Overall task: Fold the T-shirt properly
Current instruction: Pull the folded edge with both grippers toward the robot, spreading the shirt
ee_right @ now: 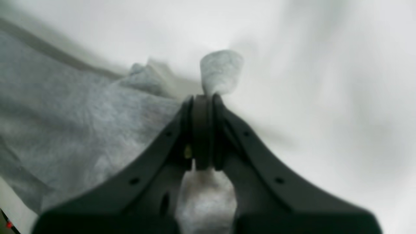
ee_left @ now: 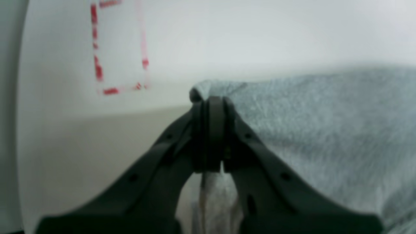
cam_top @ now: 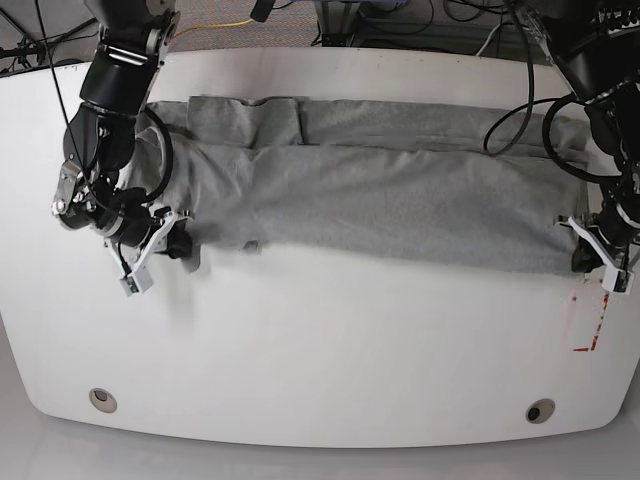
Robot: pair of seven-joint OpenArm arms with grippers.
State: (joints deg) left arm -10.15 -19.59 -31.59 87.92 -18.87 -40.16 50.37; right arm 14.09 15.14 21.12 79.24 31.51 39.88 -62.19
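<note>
The heather-grey T-shirt (cam_top: pixel 380 190) lies as a long band across the white table (cam_top: pixel 320 340), plain side up, with no lettering showing. My right gripper (cam_top: pixel 185 246) is at the shirt's near corner on the left of the base view. In the right wrist view this gripper (ee_right: pixel 203 97) is shut on the T-shirt (ee_right: pixel 65 113), and a tuft of cloth sticks out past its tips. At the opposite end, my left gripper (cam_top: pixel 581 256) holds the near corner. The left wrist view has it (ee_left: pixel 209 100) shut on a fold of the T-shirt (ee_left: pixel 325 123).
A red dashed rectangle (cam_top: pixel 590 320) is marked on the table just in front of the left gripper; it also appears in the left wrist view (ee_left: pixel 97 65). Two round holes (cam_top: pixel 101 399) (cam_top: pixel 540 411) sit near the table's front edge. Cables (cam_top: pixel 520 110) trail over the back right.
</note>
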